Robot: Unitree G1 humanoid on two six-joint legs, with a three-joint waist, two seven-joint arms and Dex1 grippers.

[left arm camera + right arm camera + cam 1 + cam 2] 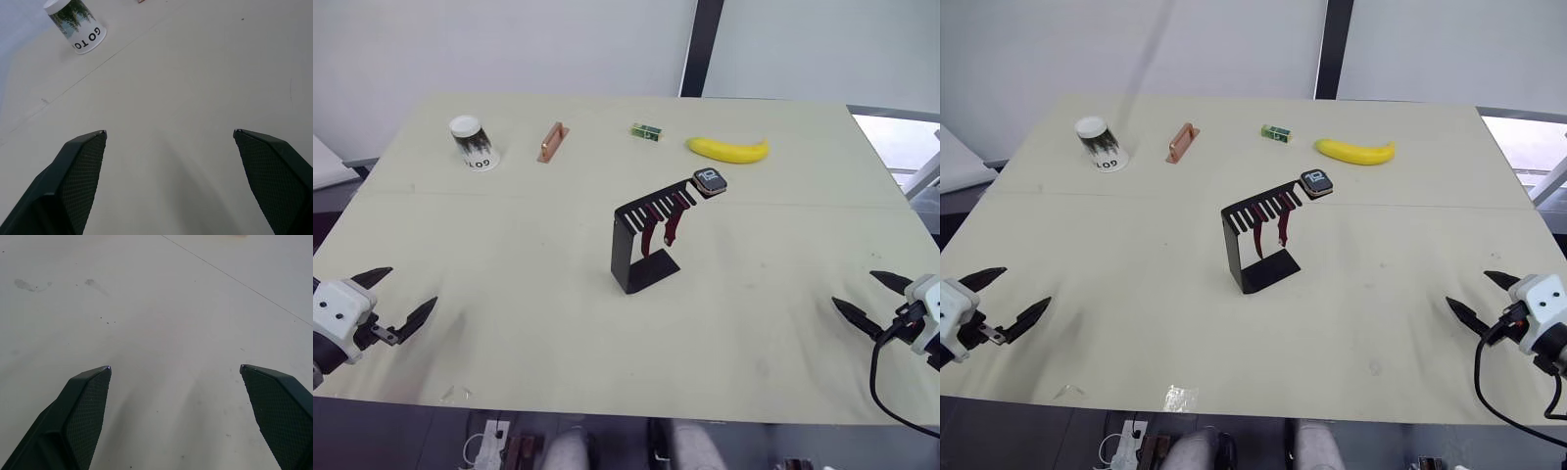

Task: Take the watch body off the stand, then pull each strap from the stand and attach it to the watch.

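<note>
L gripper [403,294] and R gripper [868,297], both w/ black fingers spread wide, hover over pale table [509,294] near front corners. Mid-table: thin black sheet-metal stand [641,245], two dark red straps [661,225] hanging from comb slots, small silver-rimmed watch body [710,181] on plate's far end. Beyond: yellow banana [729,149].

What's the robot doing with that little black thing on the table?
Nothing is being handled yet. The left gripper and the right gripper are both open and empty, low over the near edge of the table, far from the stand. The watch body sits on the stand's top plate, and the two dark red straps hang from its slots.
</note>
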